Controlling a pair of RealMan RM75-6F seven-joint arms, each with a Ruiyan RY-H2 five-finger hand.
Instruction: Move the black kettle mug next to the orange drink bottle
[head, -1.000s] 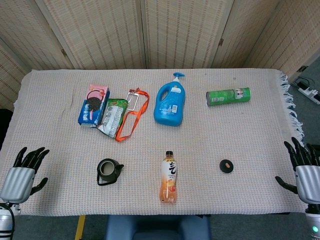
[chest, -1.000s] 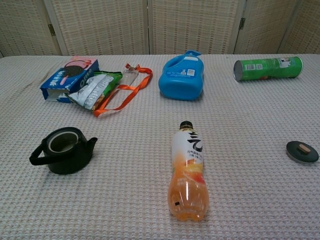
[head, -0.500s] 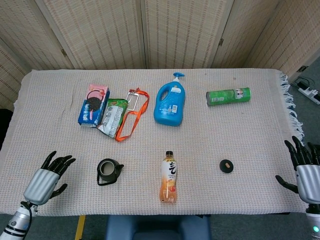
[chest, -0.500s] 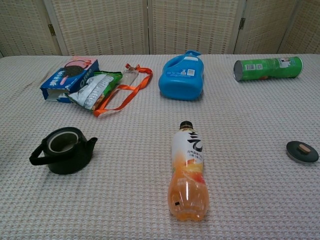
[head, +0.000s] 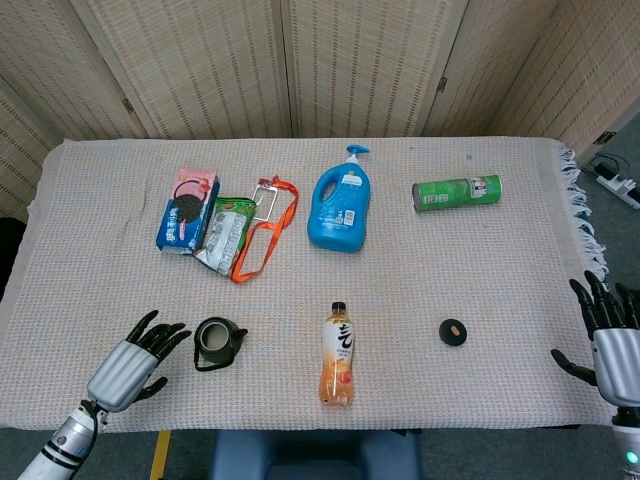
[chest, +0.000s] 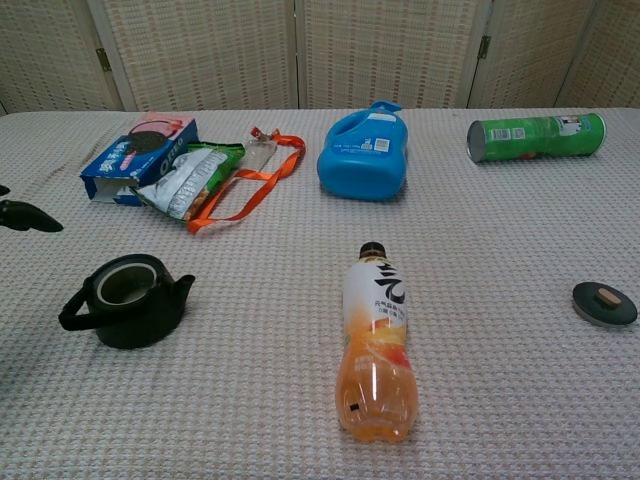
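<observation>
Black kettle mug (head: 218, 342): lower left of the head view, upright on the bench (head: 430, 290), mouth open to the camera; looped handle at its lower left, short spout to the right.
Orange drink bottle (head: 339, 356): lower centre, lying flat, long axis running up-down in the frame, cap toward the far side; well apart from the mug, to its right.
Left hand (head: 135, 359): lower left corner of the head view, just beside the mug on the handle side, not touching it. Fingers (head: 165, 334) spread and empty, tips pointing toward the mug.
Right hand (head: 610, 335): lower right edge, over the bench's right end; fingers apart, holding nothing.
Key relation: mug lies directly right of the left fingers, bottle further right on the same line. Left hand is plainly the nearer; judged to be the one for the grasp.
Likely step: approach, grasp not yet made.
Hard to see: chest view catches only dark fingertips at its left edge, the rest of the left hand cut off; right hand absent there. Whether the mug holds anything cannot be told.
Bystanders: small black lid (head: 453, 331), lower right, apart from the bottle.
</observation>
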